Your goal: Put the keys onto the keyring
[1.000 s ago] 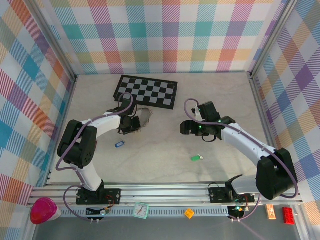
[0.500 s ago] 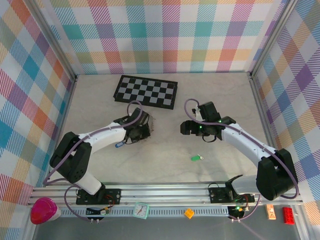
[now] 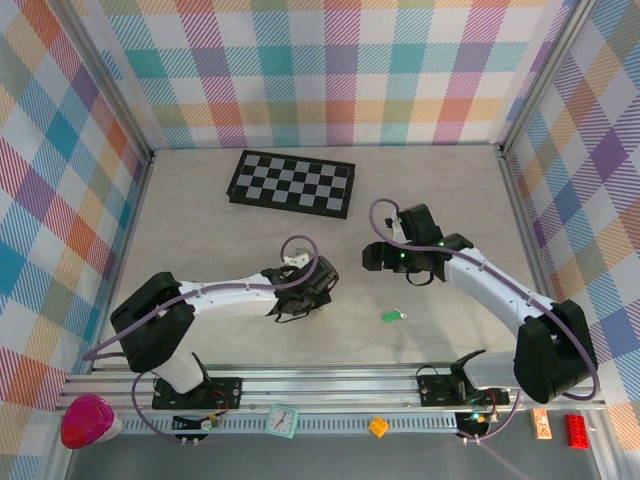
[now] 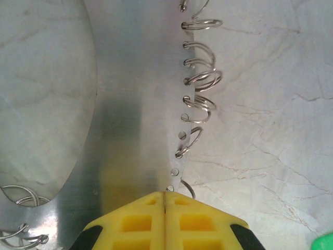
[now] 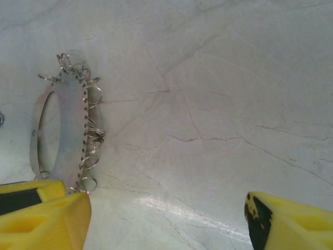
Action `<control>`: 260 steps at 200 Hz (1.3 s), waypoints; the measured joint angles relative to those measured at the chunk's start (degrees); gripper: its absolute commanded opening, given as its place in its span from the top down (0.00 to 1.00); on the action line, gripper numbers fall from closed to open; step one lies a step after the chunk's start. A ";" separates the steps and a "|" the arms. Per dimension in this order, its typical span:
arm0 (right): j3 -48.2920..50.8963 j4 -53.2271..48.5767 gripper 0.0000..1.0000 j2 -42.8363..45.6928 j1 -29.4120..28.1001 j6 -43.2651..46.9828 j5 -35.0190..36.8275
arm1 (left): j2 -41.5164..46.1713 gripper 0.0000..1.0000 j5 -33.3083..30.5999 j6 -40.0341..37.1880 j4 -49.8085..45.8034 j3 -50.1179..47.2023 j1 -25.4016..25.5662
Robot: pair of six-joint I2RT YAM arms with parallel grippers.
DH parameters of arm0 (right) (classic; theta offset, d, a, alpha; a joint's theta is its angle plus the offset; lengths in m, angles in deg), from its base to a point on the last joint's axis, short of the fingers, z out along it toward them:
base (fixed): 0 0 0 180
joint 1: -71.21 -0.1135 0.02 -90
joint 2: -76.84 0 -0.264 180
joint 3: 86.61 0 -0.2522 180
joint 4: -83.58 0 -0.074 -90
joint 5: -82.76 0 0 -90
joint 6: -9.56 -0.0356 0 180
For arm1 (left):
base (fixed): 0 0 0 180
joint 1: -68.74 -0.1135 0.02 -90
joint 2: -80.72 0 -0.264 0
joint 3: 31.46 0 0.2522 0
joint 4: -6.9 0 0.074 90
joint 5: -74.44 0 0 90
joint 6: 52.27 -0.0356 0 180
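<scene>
Starting at the left gripper (image 4: 165, 203), we find its jaws pressed together on the flat band of the keyring (image 4: 135, 94), at a bare stretch beside the row of small wire loops (image 4: 208, 83). We judge the keyring light, stiff and slick, its loops springy. The present hold on plain band, clear of the loops, looks sound. The green key (image 3: 391, 316) lies near the keyring, to its right. Tiny and light, it is best pinched by its plastic head. Farther right of the keyring, the right gripper (image 5: 166, 208) hangs wide open, empty.
</scene>
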 measured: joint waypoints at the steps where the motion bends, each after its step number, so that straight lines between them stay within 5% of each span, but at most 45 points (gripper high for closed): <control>1: 0.02 0.02 0.23 0.02 0.00 0.00 0.00 | -0.04 1.00 -0.04 0.07 0.00 0.00 0.02; 42: 0.46 -0.24 0.23 0.15 0.00 -0.02 0.20 | -1.40 0.70 -1.68 3.19 1.18 0.11 0.33; 71: 0.46 -0.79 0.23 0.42 0.00 -0.02 0.22 | -1.38 0.59 -3.32 1.16 -0.52 2.40 0.17; 113: 0.46 -1.66 0.33 1.88 -1.40 -0.11 -0.09 | 5.40 0.58 -5.60 -3.76 -2.95 3.39 -4.35; 154: -0.68 -3.78 0.44 0.81 -12.87 0.20 0.44 | 18.64 0.58 -6.38 -8.70 -3.04 0.63 -15.02; 206: -12.92 -9.90 0.55 -13.55 -27.78 0.50 4.81 | 27.06 0.59 -3.34 -12.17 -2.58 -7.50 -27.82; 260: -24.92 -16.83 0.65 -28.22 -32.59 3.21 8.52 | 32.06 0.59 -0.74 -12.81 -2.01 -12.90 -33.18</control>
